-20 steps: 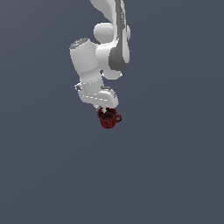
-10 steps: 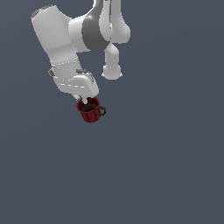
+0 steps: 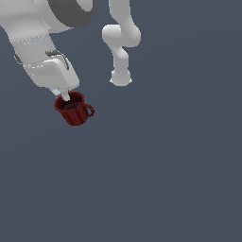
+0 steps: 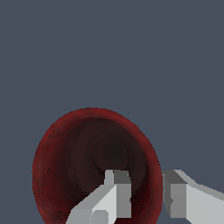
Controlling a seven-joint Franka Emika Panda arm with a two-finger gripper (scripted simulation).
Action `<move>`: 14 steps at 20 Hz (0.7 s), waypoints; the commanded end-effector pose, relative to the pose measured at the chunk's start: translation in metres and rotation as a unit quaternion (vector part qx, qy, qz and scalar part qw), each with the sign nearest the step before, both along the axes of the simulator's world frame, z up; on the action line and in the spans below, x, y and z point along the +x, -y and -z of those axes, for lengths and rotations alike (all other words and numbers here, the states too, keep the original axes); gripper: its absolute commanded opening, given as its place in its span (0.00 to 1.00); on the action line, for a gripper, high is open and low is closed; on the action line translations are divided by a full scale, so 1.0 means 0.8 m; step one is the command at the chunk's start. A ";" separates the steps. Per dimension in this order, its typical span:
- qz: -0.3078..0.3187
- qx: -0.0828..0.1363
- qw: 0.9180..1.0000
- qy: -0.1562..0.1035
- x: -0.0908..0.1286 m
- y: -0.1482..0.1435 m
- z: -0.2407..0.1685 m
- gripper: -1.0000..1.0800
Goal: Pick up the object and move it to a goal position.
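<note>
Gripper (image 4: 144, 199) is clamping the mug (image 3: 73, 109) by its rim — one finger inside, one outside. Mug is hanging tilted under the gripper, now carried toward the exterior view's left — transport to goal is underway.

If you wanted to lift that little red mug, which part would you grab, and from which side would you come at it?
Take the red mug by its rim wall, coming down through the open mouth, as the gripper does here: one finger inside the dark bowl, the other outside, pinching the thin wall. The wall seems a surer hold than the small loop handle, which sticks out towards the exterior view's right.
</note>
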State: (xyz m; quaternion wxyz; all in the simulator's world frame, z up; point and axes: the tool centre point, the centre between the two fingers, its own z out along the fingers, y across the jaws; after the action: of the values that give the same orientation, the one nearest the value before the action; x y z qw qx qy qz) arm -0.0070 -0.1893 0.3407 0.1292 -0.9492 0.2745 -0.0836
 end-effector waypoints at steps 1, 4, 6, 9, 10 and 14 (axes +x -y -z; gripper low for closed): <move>-0.001 0.000 1.000 0.001 0.006 0.017 -0.022 0.00; -0.001 0.000 1.000 0.002 0.013 0.035 -0.043 0.00; -0.001 0.001 1.000 0.002 0.017 0.046 -0.056 0.00; -0.001 0.001 1.000 0.002 0.022 0.059 -0.071 0.00; -0.001 0.001 1.000 0.002 0.024 0.063 -0.075 0.00; -0.001 0.002 1.000 0.002 0.029 0.075 -0.089 0.00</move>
State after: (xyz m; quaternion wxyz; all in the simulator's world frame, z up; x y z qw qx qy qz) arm 0.0144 -0.2456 0.4055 0.1314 -0.9491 0.2736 -0.0835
